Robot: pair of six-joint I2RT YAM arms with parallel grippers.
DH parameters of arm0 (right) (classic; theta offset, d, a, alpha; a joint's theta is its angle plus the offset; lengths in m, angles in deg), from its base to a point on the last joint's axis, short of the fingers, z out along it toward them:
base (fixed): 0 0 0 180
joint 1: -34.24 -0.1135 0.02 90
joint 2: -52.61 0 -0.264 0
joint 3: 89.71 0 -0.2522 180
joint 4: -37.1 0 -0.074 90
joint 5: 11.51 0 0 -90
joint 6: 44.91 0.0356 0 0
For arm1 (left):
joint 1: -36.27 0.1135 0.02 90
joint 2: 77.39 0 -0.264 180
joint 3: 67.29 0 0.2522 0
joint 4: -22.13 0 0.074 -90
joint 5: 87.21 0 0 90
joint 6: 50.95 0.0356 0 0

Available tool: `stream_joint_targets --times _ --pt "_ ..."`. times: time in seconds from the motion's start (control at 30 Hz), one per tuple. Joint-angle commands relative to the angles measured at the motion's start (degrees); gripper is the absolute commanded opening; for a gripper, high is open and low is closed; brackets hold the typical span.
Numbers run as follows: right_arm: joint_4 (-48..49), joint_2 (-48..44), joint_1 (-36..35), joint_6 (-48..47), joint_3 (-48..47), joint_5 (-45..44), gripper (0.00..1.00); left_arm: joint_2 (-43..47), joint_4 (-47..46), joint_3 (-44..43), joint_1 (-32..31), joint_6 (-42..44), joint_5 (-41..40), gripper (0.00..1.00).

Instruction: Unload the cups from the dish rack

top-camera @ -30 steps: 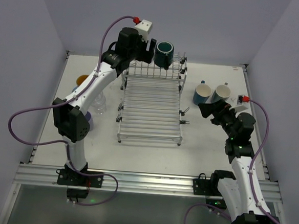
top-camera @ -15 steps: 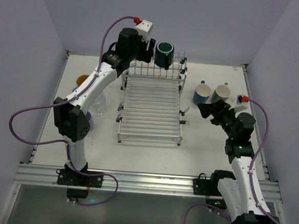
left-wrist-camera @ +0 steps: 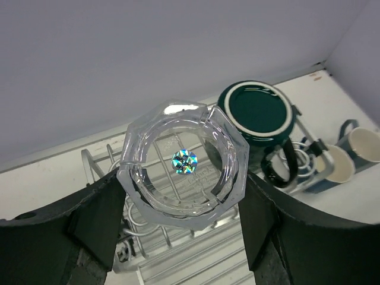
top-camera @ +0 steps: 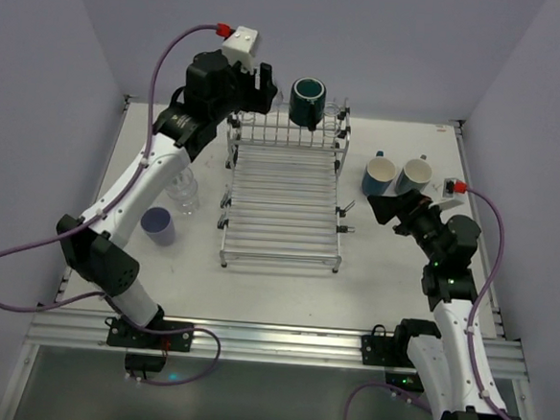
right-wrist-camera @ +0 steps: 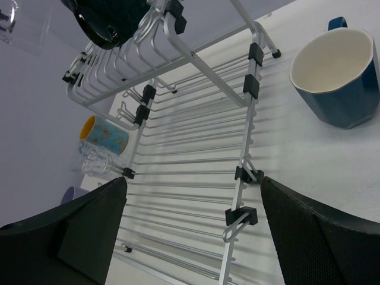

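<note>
My left gripper [left-wrist-camera: 183, 221] is shut on a clear glass tumbler [left-wrist-camera: 184, 163], one finger pressed against each side. It hangs above the raised rear tier of the dish rack [top-camera: 283, 201]; the top view shows the left gripper [top-camera: 267, 82] at the rack's back left. A teal mug [top-camera: 308, 101] sits on that tier, just right of the tumbler [left-wrist-camera: 255, 119]. My right gripper [top-camera: 396, 207] stands open to the right of the rack [right-wrist-camera: 196, 154], with nothing between its fingers.
Two blue mugs [top-camera: 381, 174] [top-camera: 414, 174] stand on the table right of the rack. On the left are a purple cup [top-camera: 159, 226], a glass tumbler [top-camera: 183, 196] and a light blue mug with an orange inside [right-wrist-camera: 104, 135].
My left arm has risen and swung left with the tumbler between its fingers, uncovering the purple cup. The right arm has stayed put.
</note>
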State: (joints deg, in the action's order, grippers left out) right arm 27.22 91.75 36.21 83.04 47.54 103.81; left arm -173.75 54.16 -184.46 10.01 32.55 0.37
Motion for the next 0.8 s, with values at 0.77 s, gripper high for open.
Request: stream_joint_targets --times 0.77 --pt "32.94 6.12 -36.06 12.58 -8.53 0.61 0.94 37.21 -45.59 49.80 -10.47 -40.52 31.86 0.27"
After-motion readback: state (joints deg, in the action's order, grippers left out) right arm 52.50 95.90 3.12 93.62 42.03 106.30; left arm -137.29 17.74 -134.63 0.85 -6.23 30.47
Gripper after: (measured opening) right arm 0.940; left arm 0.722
